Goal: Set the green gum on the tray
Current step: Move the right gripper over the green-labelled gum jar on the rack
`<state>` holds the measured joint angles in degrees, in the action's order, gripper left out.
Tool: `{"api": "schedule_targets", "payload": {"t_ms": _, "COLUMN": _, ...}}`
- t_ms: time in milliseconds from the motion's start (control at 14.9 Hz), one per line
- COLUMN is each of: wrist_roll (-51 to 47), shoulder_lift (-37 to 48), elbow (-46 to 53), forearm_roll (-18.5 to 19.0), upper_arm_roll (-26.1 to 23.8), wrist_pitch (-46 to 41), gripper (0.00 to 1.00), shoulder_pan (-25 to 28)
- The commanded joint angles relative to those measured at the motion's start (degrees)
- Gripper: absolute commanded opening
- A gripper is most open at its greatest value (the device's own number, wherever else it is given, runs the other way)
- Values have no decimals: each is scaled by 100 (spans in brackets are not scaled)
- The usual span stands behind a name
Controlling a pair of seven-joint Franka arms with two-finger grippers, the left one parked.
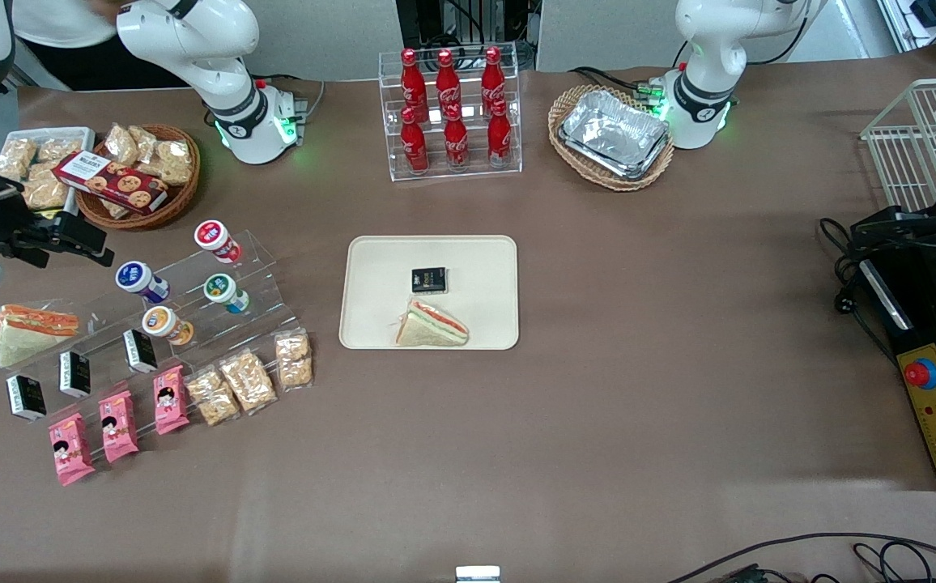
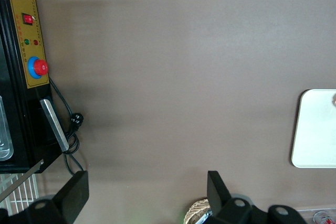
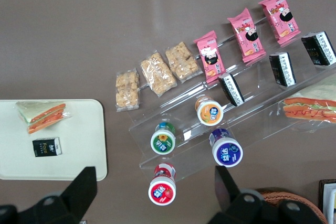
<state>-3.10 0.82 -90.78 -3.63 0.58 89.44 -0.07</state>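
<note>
Above the working arm's end of the table, my gripper (image 1: 83, 241): it hovers over the brown cloth, at about ten o'clock from the green gum on the front camera's dial, high enough that the wrist camera takes in the whole snack display.
My fingers (image 3: 79, 190): spread wide with nothing between them, as I judge is wanted for a small round bottle.
Green gum (image 1: 221, 289): lying on the clear stepped stand (image 1: 261, 253) with its lid tipped up toward me, so the lid and upper body look the easiest part to grasp. It is at roughly nine o'clock from the tray's middle, well apart from it.
Neighbours: red-lidded bottle (image 1: 213, 237) at twelve o'clock from the green gum, blue-lidded bottle (image 1: 138, 278) at nine, orange-lidded bottle (image 1: 162, 322) at eight. The same four show in the wrist view, green gum (image 3: 163, 141) among them. They are spaced apart, so there seems room to reach in.
Tray (image 1: 371, 259): flat on the cloth mid-table. It already carries a black packet (image 1: 428, 280) near its centre and a wrapped sandwich (image 1: 431, 325) at six o'clock.
Drop spot: the bare strip at nine o'clock on the tray looks best, being the nearest to the stand and free of both items.
Progress: grasp not yet made.
</note>
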Motion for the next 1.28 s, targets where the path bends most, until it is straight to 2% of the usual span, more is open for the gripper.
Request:
{"api": "schedule_targets", "payload": {"t_ms": 0, "wrist_roll": 47, "shoulder_lift": -135, "elbow": 236, "forearm_roll": 73, "upper_arm_roll": 29, "wrist_pitch": -103, "gripper": 100, "shoulder_pan": 34}}
{"api": "schedule_targets", "payload": {"t_ms": 336, "wrist_roll": 47, "shoulder_lift": -109, "elbow": 210, "forearm_roll": 73, "upper_arm_roll": 12, "wrist_pitch": -94, "gripper": 100, "shoulder_pan": 42}}
{"api": "schedule_targets", "payload": {"t_ms": 470, "wrist_roll": 55, "shoulder_lift": -73, "elbow": 18, "forearm_roll": 326, "upper_arm_roll": -23, "wrist_pitch": -94, "gripper": 100, "shoulder_pan": 51}}
{"api": "schedule_targets", "payload": {"t_ms": 604, "wrist_roll": 55, "shoulder_lift": -4, "elbow": -281, "forearm_roll": 398, "upper_arm_roll": -23, "wrist_pitch": 37, "gripper": 100, "shoulder_pan": 148}}
{"api": "schedule_targets", "payload": {"t_ms": 873, "wrist_roll": 47, "shoulder_lift": 444, "elbow": -1430, "forearm_roll": 398, "upper_arm_roll": -32, "wrist_pitch": 1011, "gripper": 100, "shoulder_pan": 227}}
{"api": "schedule_targets", "payload": {"t_ms": 1209, "wrist_roll": 204, "shoulder_lift": 884, "elbow": -3153, "forearm_roll": 425, "upper_arm_roll": -41, "wrist_pitch": 2776, "gripper": 100, "shoulder_pan": 376}}
